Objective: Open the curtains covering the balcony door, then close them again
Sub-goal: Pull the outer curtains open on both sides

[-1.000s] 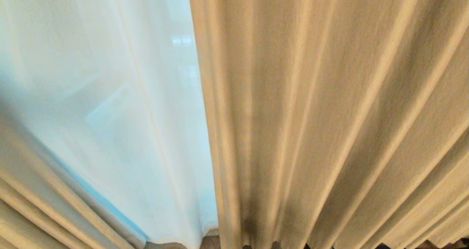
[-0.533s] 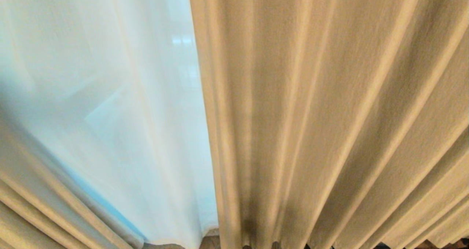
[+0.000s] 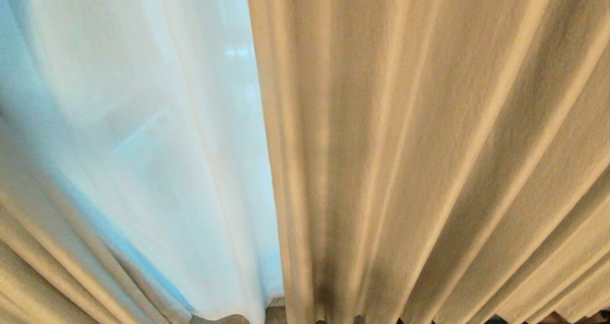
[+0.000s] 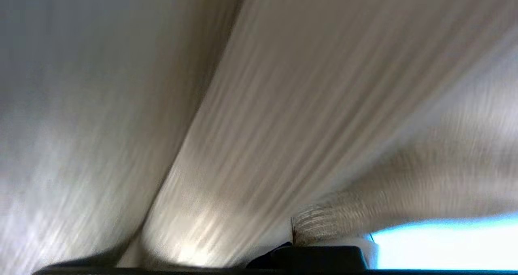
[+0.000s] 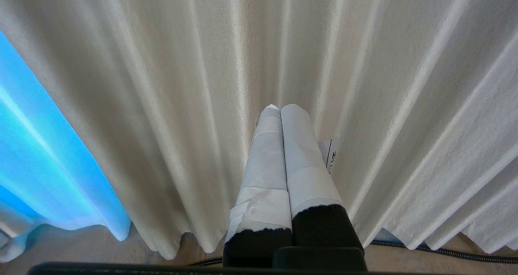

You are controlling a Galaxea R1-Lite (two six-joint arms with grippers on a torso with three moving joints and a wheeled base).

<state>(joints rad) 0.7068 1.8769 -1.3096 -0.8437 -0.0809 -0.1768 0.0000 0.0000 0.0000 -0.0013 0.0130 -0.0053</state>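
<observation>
- the curtains fill nearly everything in front of the robot; the thick cream-beige drape hangs in long pleats over the middle and right of the head view.
- to the left of that drape's edge, the thin sheer panel hangs pale and bluish, with daylight glowing through it.
- a second fold of thick cream cloth slants across the lower left corner, in front of the sheer.
- the balcony door itself is behind the fabric; only vague bright shapes show through the sheer, so i can't make out its frame.
- a strip of wooden floor peeks out under the hems at the bottom.
- the right gripper hangs low just in front of the thick drape, its two white-taped fingers pressed together with nothing between them; the tips sit near the pleats, though i can't tell if they touch.
- a black cable lies on the floor beneath the drape's hem, near that gripper.
- the left gripper sits right up against the cloth; the left wrist view is streaked with blur, showing big folds of cream fabric and a bright blue-white patch of sheer at one edge.
- only a dark bit of the gripper's body shows, with cloth bunched just past it; its fingers are closed, but whether they pinch fabric i can't tell.
</observation>
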